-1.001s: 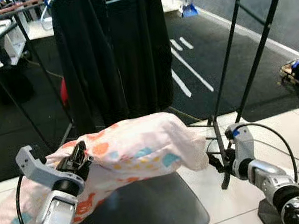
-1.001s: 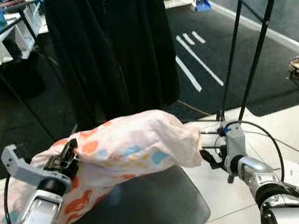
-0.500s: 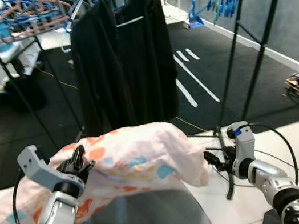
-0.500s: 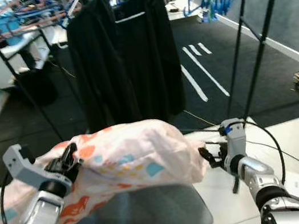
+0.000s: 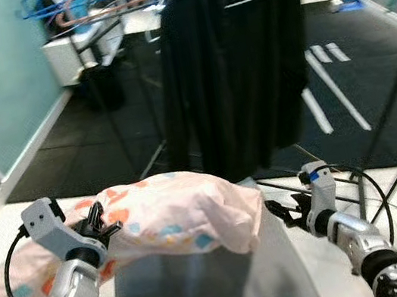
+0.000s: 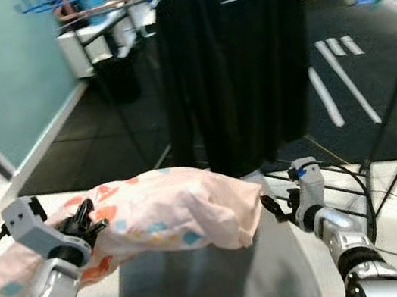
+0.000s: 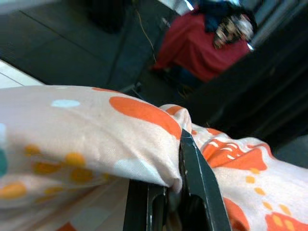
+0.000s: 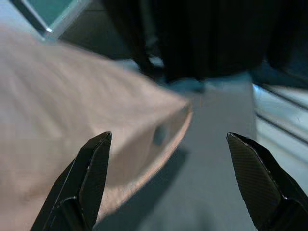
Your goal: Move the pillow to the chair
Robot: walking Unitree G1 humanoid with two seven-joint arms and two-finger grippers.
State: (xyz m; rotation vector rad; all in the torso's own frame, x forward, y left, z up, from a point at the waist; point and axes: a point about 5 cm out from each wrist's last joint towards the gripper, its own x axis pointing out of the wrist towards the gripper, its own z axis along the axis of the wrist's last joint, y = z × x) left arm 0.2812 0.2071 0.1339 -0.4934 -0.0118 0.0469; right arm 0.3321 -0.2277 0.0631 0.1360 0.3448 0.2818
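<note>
Over the robot's grey base, left fingers (image 7: 195, 178) pinch the pillow (image 5: 172, 215).

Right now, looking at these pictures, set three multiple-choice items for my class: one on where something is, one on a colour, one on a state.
1. Where is the pillow?
A. over the robot's grey base
B. on the hanger rail
C. flat on the black mat

2. What colour are the garments hanging behind the pillow?
A. white
B. black
C. yellow

3. How is the right gripper?
A. shut on the pillow
B. shut on a hanger
C. open, beside the pillow's end

Answers:
1 A, the eye views show the pillow held up over the base.
2 B, the hanging clothes are dark black.
3 C, the right wrist view shows its fingers spread with nothing between them, while the left gripper is shut on the pillow's fabric.
</note>
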